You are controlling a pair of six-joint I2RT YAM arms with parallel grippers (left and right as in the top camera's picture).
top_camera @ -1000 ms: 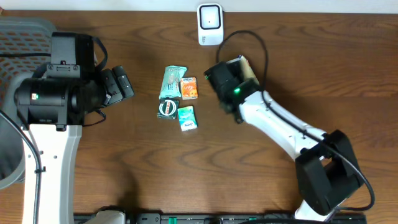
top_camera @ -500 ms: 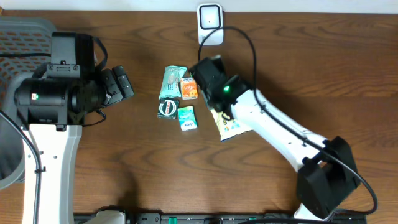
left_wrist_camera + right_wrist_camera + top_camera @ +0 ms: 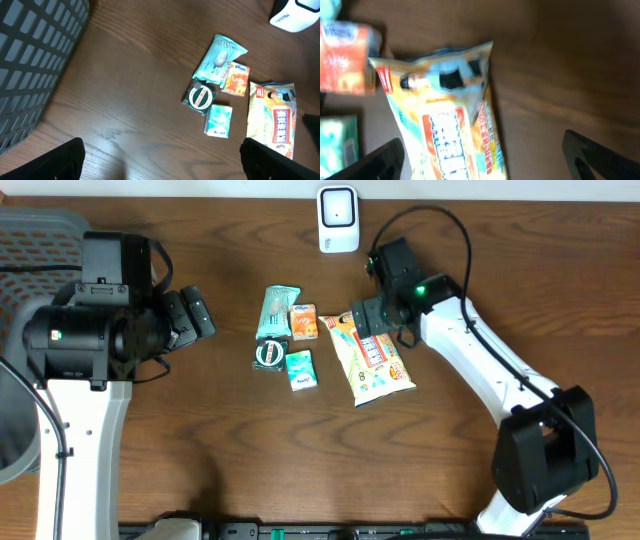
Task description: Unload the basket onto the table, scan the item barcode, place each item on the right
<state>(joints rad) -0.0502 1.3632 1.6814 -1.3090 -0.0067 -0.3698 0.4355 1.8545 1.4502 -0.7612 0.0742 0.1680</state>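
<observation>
Some lettering can be read. The yellow-orange snack bag carries printed lettering. So does the round dark tin.

Glossy snack bag, wood-grain table

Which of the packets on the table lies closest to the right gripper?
The large yellow snack bag, directly beneath the right gripper; the orange packet and the other small items lie farther off.

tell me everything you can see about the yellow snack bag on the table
The snack bag is a glossy yellow and orange plastic pouch with a light blue top band and red lettering. It lies flat, printed face up and slanted, on the wooden table, its top corner close to the orange packet. The right hand hangs open over its top end, not gripping it.
</observation>
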